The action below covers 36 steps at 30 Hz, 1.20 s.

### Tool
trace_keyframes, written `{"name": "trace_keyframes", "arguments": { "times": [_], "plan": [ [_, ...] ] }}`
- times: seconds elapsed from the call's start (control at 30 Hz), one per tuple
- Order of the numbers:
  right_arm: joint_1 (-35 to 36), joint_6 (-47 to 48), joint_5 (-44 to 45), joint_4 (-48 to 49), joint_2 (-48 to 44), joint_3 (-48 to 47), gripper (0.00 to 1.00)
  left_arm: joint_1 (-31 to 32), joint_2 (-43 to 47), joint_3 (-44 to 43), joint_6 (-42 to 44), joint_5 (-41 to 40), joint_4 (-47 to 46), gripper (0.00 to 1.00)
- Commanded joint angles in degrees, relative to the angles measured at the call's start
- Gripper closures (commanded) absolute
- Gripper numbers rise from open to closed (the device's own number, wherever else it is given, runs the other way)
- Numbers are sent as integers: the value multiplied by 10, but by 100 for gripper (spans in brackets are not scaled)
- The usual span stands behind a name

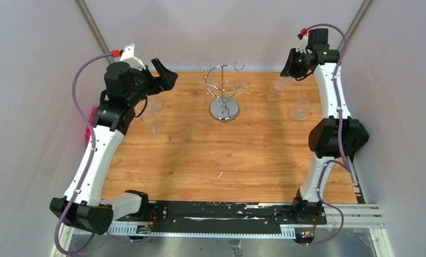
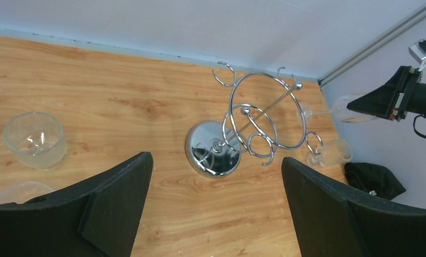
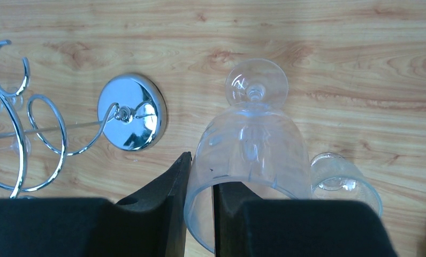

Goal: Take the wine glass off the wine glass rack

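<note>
The chrome wine glass rack (image 1: 224,96) stands at the back middle of the wooden table; I see no glass on its hooks. It also shows in the left wrist view (image 2: 253,118), and its round base shows in the right wrist view (image 3: 131,119). My right gripper (image 1: 291,67) is raised right of the rack. In the right wrist view the right gripper (image 3: 200,176) is shut on the rim of a clear wine glass (image 3: 251,144), one finger inside the bowl and one outside. My left gripper (image 2: 215,158) is open and empty, raised left of the rack.
A second clear glass (image 1: 301,110) is on the table under the right arm, seen too in the right wrist view (image 3: 342,184). Two more glasses (image 1: 154,107) (image 1: 156,126) are at the left under the left arm; both show in the left wrist view (image 2: 34,139). Walls close off the back and sides.
</note>
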State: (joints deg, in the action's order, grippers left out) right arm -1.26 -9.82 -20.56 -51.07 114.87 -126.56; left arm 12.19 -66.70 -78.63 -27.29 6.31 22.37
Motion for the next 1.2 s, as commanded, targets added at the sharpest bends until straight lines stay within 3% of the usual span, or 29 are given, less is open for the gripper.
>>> {"name": "trace_keyframes", "arguments": {
  "times": [0.0,0.33,1.17],
  "plan": [
    [11,21,-5,-4,-41,17,100,2,-3,8,-1,6,-14,4],
    [62,50,35,-53,-55,16,100,2,-3,12,-5,10,-17,4],
    [114,67,98,-50,-151,168,100,7,3,16,-5,14,-15,4]
  ]
}}
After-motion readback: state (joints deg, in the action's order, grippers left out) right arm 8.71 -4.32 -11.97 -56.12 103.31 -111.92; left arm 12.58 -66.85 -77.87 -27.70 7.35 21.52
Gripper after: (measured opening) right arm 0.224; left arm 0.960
